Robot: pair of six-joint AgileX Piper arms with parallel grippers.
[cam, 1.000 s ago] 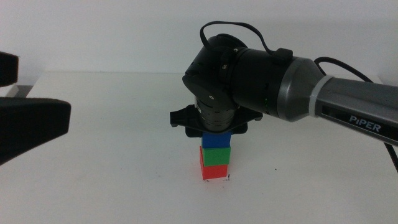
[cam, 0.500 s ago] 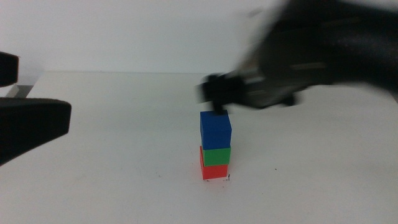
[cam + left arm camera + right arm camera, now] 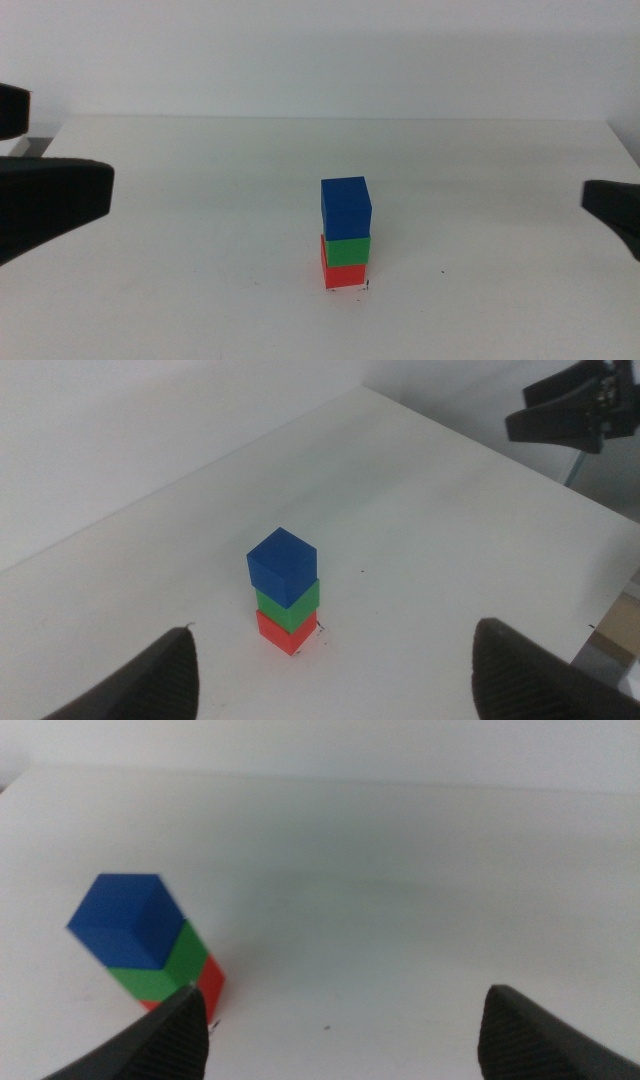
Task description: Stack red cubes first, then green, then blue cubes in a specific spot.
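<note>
A three-cube stack stands in the middle of the white table. The red cube (image 3: 345,276) is at the bottom, the green cube (image 3: 347,250) on it, and the blue cube (image 3: 345,206) on top, turned slightly. Tiny black ticks of the specific spot (image 3: 367,287) show at the stack's foot. My right gripper (image 3: 350,1040) is open and empty, pulled back to the table's right edge (image 3: 612,208). My left gripper (image 3: 335,680) waits open at the left side, well away from the stack (image 3: 285,600).
A lone black speck (image 3: 443,272) lies on the table to the right of the stack. The table's far edge meets a pale wall. The right gripper (image 3: 570,410) shows in the left wrist view beyond the table corner.
The right gripper let go of the blue cube on the green one, rose and withdrew to the right edge. The stack stays standing. The left arm has not moved.
</note>
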